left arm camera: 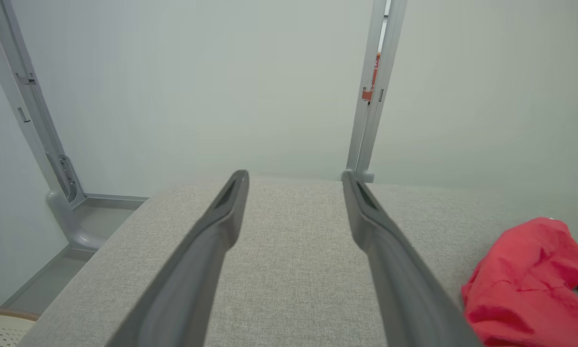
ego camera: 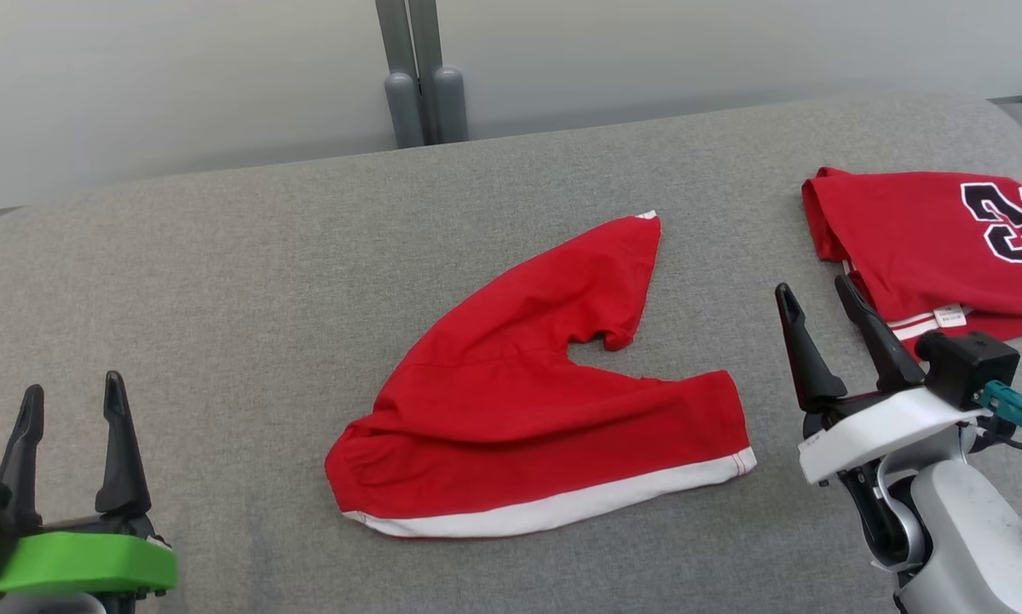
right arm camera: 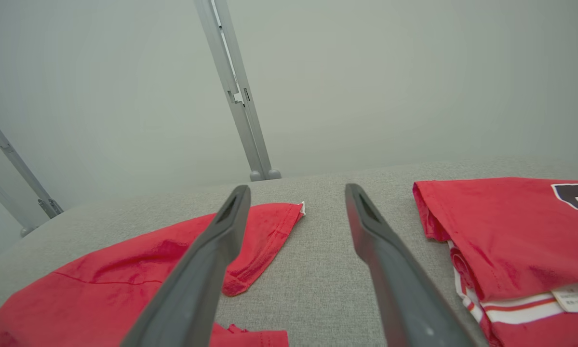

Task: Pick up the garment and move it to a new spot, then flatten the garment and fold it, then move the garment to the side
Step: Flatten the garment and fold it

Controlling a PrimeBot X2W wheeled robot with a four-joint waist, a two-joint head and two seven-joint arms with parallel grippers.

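Observation:
The garment [ego camera: 528, 409] is a pair of red shorts with white hems, lying crumpled in a V shape in the middle of the grey padded table [ego camera: 221, 256]. My left gripper [ego camera: 73, 388] stands open at the lower left, well clear of the shorts, with nothing between its fingers. My right gripper [ego camera: 814, 288] is open too, just right of the shorts' lower leg. The left wrist view has the open left gripper [left arm camera: 294, 176] over bare table, the garment [left arm camera: 530, 284] at its right. In the right wrist view, the open right gripper [right arm camera: 297, 189] points between the garment [right arm camera: 125, 279] and a jersey.
A folded red jersey [ego camera: 920, 230] with a dark number and a white tag lies at the table's right edge, close behind my right gripper; it shows as the jersey [right arm camera: 510, 226] in the right wrist view. Grey frame posts [ego camera: 421, 77] stand behind the table against a pale wall.

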